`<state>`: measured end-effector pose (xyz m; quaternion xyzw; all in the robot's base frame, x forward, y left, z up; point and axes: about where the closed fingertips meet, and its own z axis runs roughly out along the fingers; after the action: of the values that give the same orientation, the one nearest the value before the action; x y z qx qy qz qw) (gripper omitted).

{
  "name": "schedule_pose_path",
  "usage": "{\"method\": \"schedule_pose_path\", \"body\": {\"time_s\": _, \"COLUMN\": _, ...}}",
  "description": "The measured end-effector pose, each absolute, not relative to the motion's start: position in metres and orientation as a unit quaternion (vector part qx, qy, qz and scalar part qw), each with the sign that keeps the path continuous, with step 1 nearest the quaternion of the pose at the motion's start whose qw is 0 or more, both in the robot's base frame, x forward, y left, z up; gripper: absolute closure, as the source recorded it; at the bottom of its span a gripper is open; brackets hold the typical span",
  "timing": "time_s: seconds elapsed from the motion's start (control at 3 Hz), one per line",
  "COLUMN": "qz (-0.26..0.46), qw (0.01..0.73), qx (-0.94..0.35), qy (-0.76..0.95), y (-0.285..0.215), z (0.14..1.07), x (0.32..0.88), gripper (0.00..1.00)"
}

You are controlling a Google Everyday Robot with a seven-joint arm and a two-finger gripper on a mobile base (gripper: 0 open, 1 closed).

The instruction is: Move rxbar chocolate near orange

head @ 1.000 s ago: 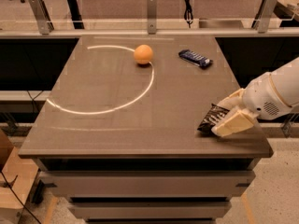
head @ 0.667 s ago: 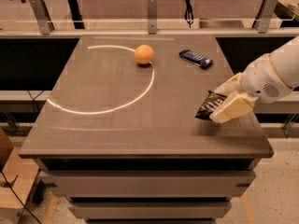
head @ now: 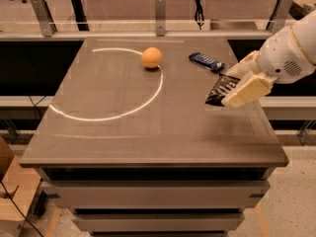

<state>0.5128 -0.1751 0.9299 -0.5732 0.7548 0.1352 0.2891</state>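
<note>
We found the gripper (head: 240,86) over the 3 o'clock edge of the worktop (head: 148,137), its jaws closed on one end of the rxbar (head: 220,89). The wrapper stuck out toward 9 o'clock, tilted, with most of its length unsupported. The orange (head: 151,58) sat well apart from it, toward 10 o'clock, on a pale arc (head: 157,90) across the surface. A blue bar (head: 206,60) lay near the rxbar at about 11 o'clock.

We judged the grip to be the first risk. A flat, slick wrapper pinched at one end could pivot or slide out during the carry and land short of the fruit. The second was the blue bar. It lay close to the line toward the orange, so a low pass might sweep it along. The third was the orange itself. Being round, it would roll at any nudge from the wrapper's free end or from the jaws, so we thought the set-down should stop just beside it, not against it.

Several things stayed unclear to us. The gripped end of the rxbar was covered by the jaws, so we could not judge how deep the hold went. We could not tell whether the low corner of the wrapper cleared the worktop or brushed it. The arm ran out of view at 3 o'clock, and the lettering was unreadable.
</note>
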Motion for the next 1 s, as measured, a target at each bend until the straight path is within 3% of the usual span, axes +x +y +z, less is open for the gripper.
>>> {"method": "schedule_pose_path", "body": {"time_s": 1.0, "qz": 0.217, "qw": 0.379, "qx": -0.505, "qy": 0.745, "y": -0.125, "z": 0.914, "x": 0.579, "gripper": 1.0}}
